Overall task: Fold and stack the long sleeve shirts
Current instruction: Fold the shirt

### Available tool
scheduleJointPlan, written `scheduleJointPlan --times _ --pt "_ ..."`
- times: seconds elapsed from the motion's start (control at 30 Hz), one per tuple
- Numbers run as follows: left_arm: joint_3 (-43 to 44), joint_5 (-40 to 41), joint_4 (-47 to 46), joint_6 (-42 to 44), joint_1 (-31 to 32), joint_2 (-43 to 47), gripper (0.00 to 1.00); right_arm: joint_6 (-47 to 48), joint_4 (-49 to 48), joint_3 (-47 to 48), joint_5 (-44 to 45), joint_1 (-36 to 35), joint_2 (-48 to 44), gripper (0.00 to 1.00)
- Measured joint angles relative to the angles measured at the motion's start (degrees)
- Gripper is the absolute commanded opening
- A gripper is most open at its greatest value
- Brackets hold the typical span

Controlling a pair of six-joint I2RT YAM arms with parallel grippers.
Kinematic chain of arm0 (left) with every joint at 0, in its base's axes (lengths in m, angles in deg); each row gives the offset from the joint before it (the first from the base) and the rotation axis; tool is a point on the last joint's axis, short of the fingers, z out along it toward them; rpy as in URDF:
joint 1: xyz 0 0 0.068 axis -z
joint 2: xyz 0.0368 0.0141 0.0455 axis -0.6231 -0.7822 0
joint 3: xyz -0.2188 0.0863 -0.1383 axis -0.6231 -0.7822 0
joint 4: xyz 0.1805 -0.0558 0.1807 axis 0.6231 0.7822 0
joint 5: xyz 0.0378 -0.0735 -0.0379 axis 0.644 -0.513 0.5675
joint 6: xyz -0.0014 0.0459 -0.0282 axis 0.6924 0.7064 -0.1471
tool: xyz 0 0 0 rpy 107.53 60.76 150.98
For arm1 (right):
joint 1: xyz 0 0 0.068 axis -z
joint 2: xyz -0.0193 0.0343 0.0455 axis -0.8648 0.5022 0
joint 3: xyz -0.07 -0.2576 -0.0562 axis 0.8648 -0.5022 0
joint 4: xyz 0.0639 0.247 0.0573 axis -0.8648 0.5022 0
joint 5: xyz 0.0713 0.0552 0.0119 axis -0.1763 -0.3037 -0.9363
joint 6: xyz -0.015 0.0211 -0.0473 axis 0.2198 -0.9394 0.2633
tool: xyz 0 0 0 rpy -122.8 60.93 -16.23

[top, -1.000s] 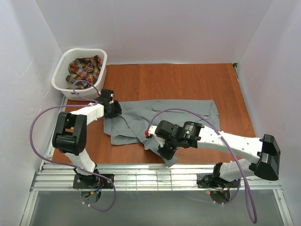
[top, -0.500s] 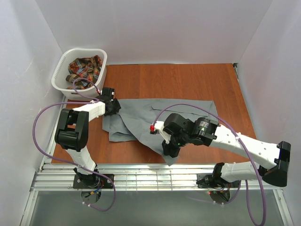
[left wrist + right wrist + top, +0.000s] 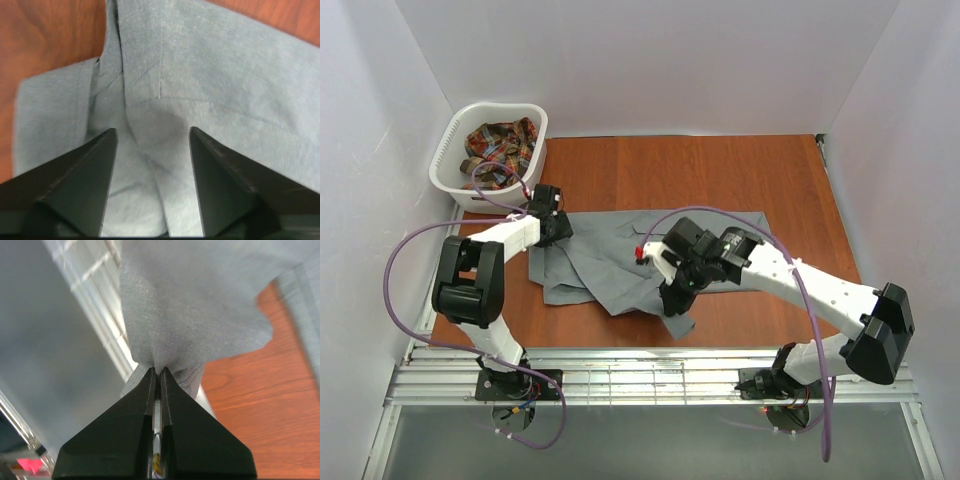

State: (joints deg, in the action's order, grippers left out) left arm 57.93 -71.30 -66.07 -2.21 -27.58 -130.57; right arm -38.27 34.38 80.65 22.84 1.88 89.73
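Observation:
The grey long sleeve shirt (image 3: 610,265) lies crumpled across the wooden table (image 3: 720,170). My left gripper (image 3: 552,228) sits at the shirt's far left corner. In the left wrist view its fingers (image 3: 100,165) stand apart over the grey cloth (image 3: 215,75), gripping nothing. My right gripper (image 3: 672,297) is shut on a pinched fold of the shirt's near part, and the cloth (image 3: 190,305) drapes from its tips (image 3: 157,371). The plaid long sleeve shirt (image 3: 502,148) lies bunched in the white basket (image 3: 448,150).
The basket stands at the far left corner, just behind my left gripper. A metal rail frame (image 3: 650,380) runs along the near edge by the arm bases. White walls close the table on three sides. Purple cables loop off both arms.
My right gripper has moved away from the near edge, carrying the shirt's near part with it. The left jaws have opened, and the shirt has shifted left.

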Motion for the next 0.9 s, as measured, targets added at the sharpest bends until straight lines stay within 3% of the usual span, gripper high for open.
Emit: scheduleJointPlan --times 0.27,0.43,0.6,0.73,0.9 --pt "2.5 -3.4 0.7 2.5 0.0 8.1 0.66 1.7 -0.8 12.7 -4.9 9.6 9.5 0.03" --pt "4.1 -6.1 -2.2 4.5 0.0 4.9 0.64 1.2 -2.4 18.6 -9.2 17.0 15.8 0.03" --pt "4.4 -7.3 -3.0 5.9 0.0 -5.2 0.62 -2.0 -5.6 18.6 -13.2 28.5 18.1 0.04" --pt "5.6 -7.0 -4.0 6.3 0.1 -6.1 0.62 -4.9 -9.5 16.6 -15.7 37.4 18.8 0.05" --pt "5.6 -6.2 -4.1 6.5 0.2 -6.5 0.62 -8.1 -12.6 10.4 -18.2 43.1 19.8 0.12"
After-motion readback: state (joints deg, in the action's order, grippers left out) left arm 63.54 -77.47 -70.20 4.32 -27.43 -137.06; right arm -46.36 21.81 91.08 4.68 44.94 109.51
